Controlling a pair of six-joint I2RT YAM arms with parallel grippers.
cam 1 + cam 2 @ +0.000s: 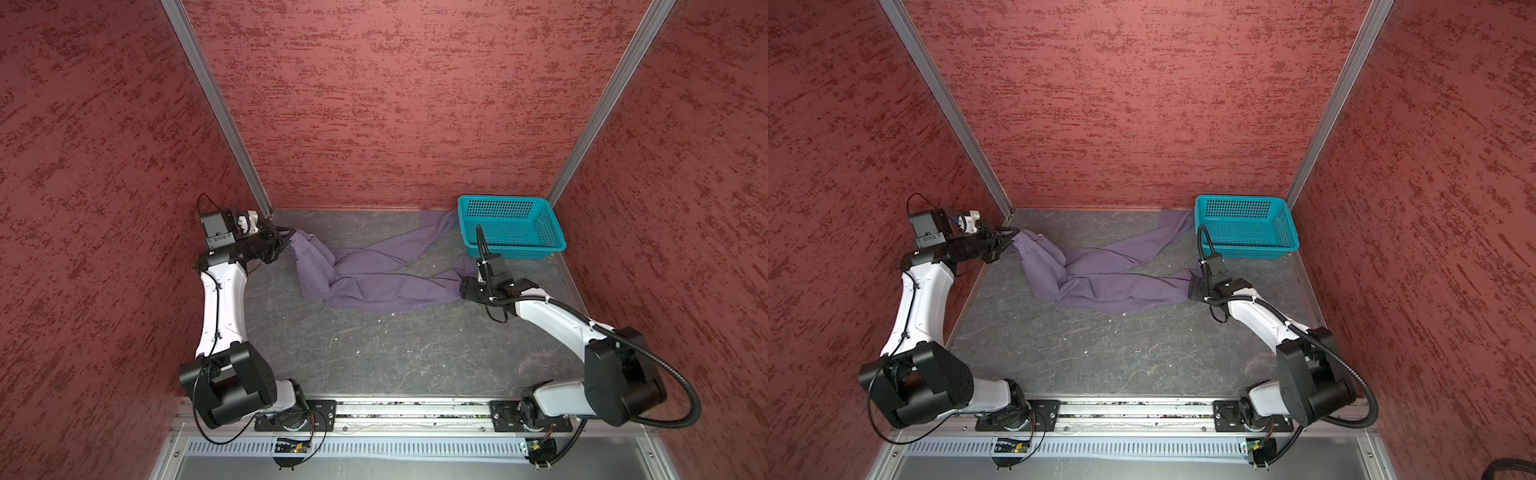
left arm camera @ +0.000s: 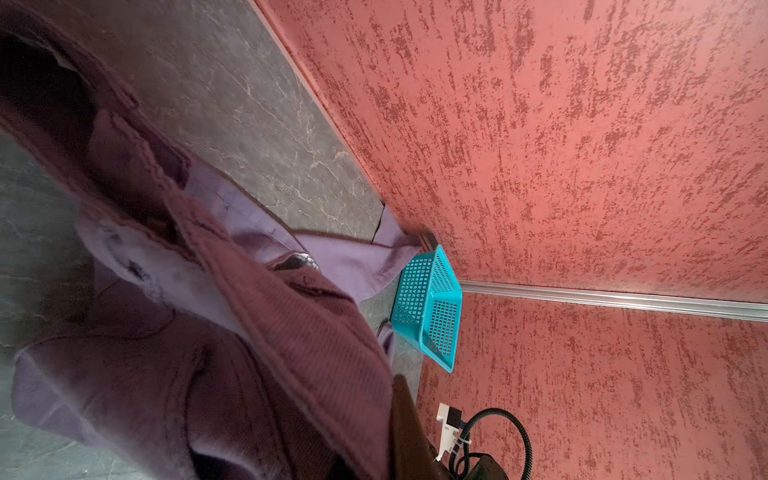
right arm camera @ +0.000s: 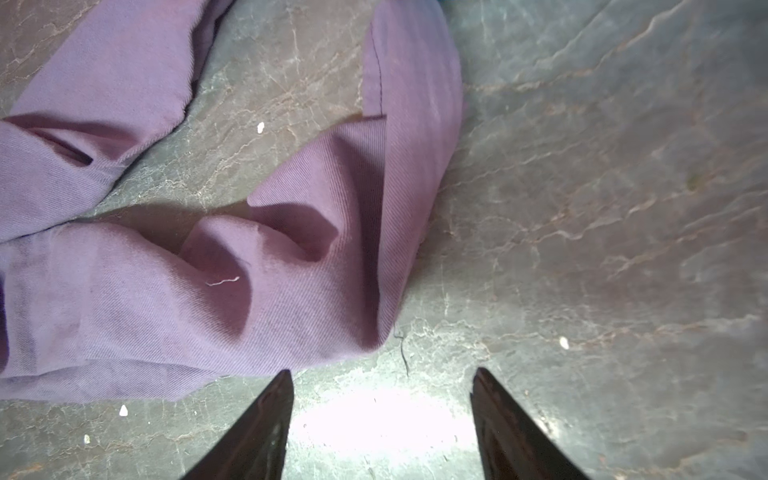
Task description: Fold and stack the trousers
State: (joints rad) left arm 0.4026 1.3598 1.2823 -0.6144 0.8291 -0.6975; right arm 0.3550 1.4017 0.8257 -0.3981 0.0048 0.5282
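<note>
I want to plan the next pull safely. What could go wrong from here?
1. The right gripper stands open over bare table beside the near leg's hem; closing here would probably miss the cloth.
2. The far leg's end reaches the teal basket; if the left gripper, shut on the trousers at the waist, pulls, the basket may be dragged.

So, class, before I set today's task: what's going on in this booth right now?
Purple trousers lie unfolded across the table. The left end effector is shut on the waist end, near the far left corner. The right end effector is open beside one leg's hem, holding nothing. The other leg ends beside the teal basket.
</note>
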